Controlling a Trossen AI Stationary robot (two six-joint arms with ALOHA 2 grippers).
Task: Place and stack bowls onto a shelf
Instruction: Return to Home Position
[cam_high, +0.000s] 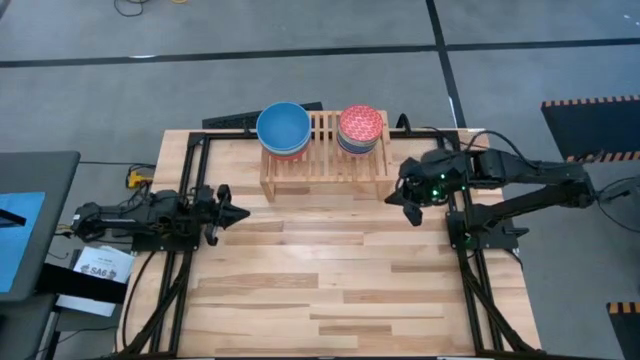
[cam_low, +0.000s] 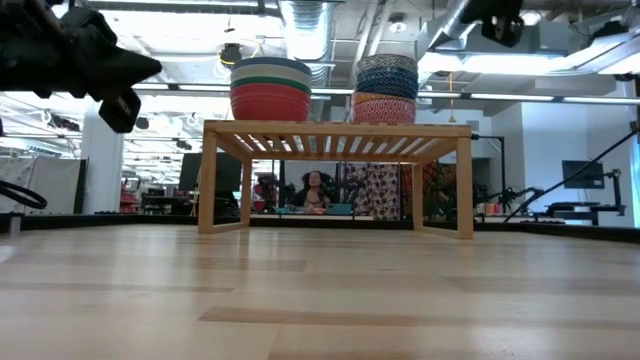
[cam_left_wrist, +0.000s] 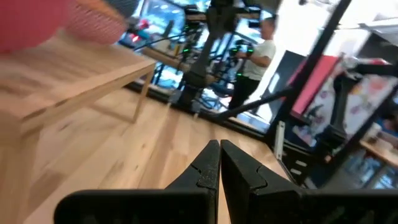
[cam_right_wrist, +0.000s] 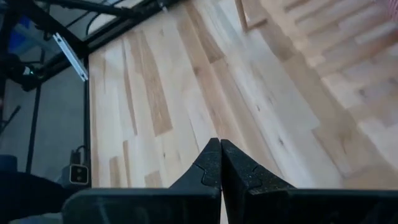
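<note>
Two stacks of bowls stand on the slatted light-wood shelf (cam_high: 325, 152) at the table's far side. The left stack (cam_high: 283, 129) has a plain blue bowl on top and a red one at its base (cam_low: 270, 102). The right stack (cam_high: 361, 129) has a red patterned bowl on top, with blue and other patterned bowls under it (cam_low: 386, 90). My left gripper (cam_high: 240, 212) hovers shut over the table's left side, away from the shelf. My right gripper (cam_high: 412, 216) is shut too, just right of the shelf's right end and in front of it, holding nothing.
The plank tabletop (cam_high: 330, 280) in front of the shelf bears nothing. Black frame rails (cam_high: 470, 250) run along both table sides. A person (cam_low: 312, 190) sits in the room behind, seen under the shelf; another stands in the left wrist view (cam_left_wrist: 261, 50).
</note>
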